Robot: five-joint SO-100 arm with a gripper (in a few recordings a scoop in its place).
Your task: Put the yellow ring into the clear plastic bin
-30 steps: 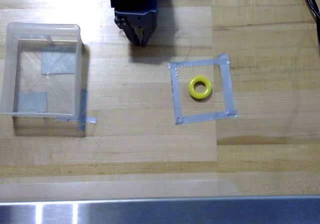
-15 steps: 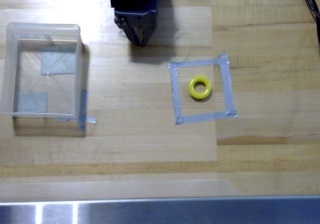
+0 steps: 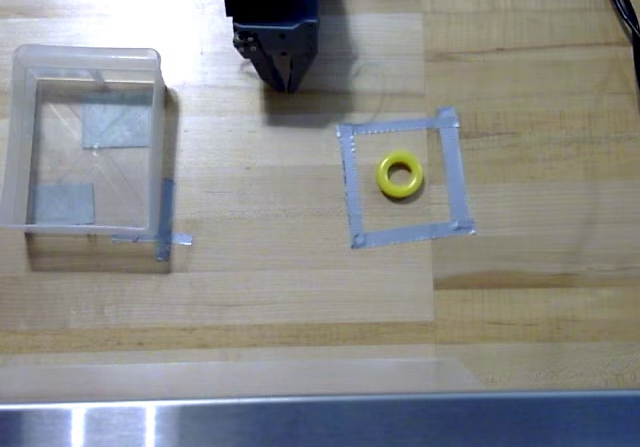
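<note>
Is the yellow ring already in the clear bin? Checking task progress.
No, the yellow ring lies inside the grey tape square, apart from the clear plastic bin.

1 yellow ring (image 3: 400, 176), 1 clear bin (image 3: 88, 58), 1 tape square (image 3: 451, 172) — 1 tool (image 3: 287, 79).

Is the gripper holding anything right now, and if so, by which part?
Nothing is held. The gripper is shut with nothing between its fingers, near the top of the overhead view, while the ring lies flat inside the tape square.
</note>
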